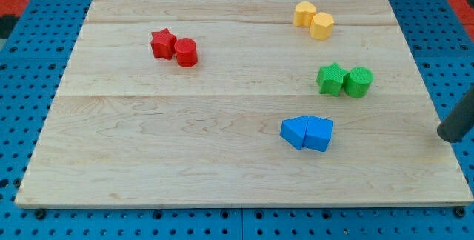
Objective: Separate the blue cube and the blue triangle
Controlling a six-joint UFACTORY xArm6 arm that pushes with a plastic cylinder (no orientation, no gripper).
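Two blue blocks lie touching each other right of the board's middle, toward the view's bottom. The left one looks like the blue triangle. The right one looks like the blue cube. My tip is at the view's right edge, at the board's right border, level with the blue pair and well apart from it. The rod slants up out of the frame to the right.
A green star and a green cylinder touch above the blue pair. Two yellow blocks touch at the top right. A red star and a red cylinder touch at the upper left. The wooden board lies on a blue pegboard.
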